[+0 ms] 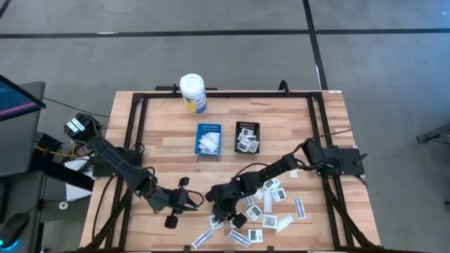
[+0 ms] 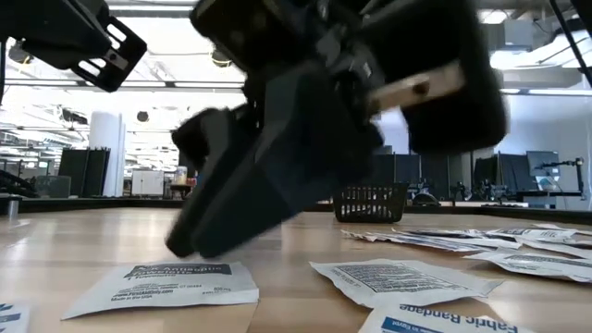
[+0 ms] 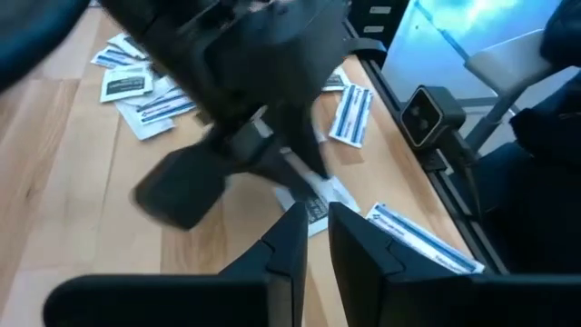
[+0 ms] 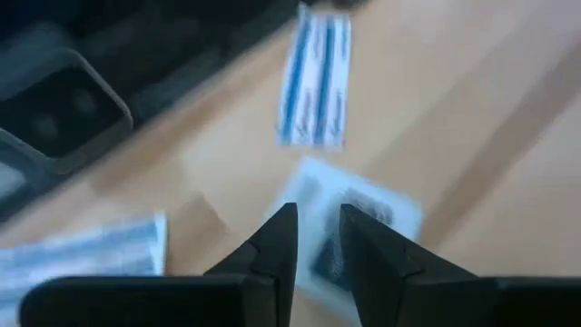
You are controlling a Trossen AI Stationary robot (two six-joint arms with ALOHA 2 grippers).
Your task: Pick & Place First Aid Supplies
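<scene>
Wooden slat table (image 1: 169, 140) carried the whole set-up. Right gripper (image 1: 219, 213) hung low near the table's front edge, fingers (image 4: 277, 238) parted by a narrow gap, tips pointed down at a squarish white packet with dark print (image 4: 359, 213). Whether the tips touched the packet could not be told; nothing was seen pinched between them. A blue-striped strip packet (image 4: 316, 82) lay just beyond that packet, further out from the fingertips. Loose first aid supplies (image 1: 271, 211) were scattered on the wood, most on the arm's side of the right gripper, a few directly under and in front of it.

Left gripper (image 1: 176, 205) sat close beside the right gripper, on its left, but held well above the table. Its fingers (image 3: 290, 245) stood nearly together with a thin slit between them and held nothing visible. They pointed toward the right gripper's body and the packets below it.

Blue tray (image 1: 208, 138) and black tray (image 1: 247, 137), each with white packets inside, stood side by side well behind both grippers. White bottle with yellow label (image 1: 193, 93) stood further back still.
</scene>
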